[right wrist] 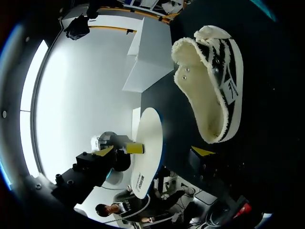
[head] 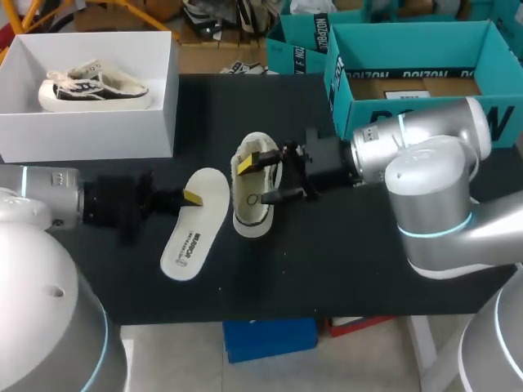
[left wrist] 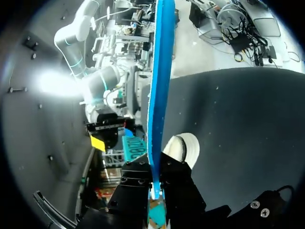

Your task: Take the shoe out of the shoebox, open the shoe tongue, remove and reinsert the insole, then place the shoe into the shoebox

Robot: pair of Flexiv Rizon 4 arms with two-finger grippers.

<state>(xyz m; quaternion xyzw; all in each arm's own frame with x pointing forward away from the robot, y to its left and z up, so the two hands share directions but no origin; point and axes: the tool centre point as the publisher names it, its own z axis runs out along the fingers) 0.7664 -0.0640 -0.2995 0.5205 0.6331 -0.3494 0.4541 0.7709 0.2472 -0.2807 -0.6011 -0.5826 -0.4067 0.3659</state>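
Fingers point(left wrist: 177, 180) of left gripper point(left wrist: 156, 193) are pinched together on the insole point(head: 196, 230), gripping its far end on the side away from the shoe. The rest runs free toward the near edge, printed face up in the head view, blue underside edge-on in the left wrist view. My read: an end grip leaves the length free to feed back in. I can't tell if it rests on the table point(head: 343, 269) or hangs just above. The shoe point(head: 249, 214) sits on the table just right of the insole, ahead of the left fingers and clear of them, opening up, fleece lining showing. Right gripper point(head: 260, 180) is at the shoe's collar from the right, probably to steady it for reinsertion; it is open, not clamped on. Insole out, not yet back in. The white shoebox point(head: 90, 135) is far left with a second shoe point(head: 94, 86) in it, well apart from both grippers. Teal boxes point(head: 409, 34) are far right.
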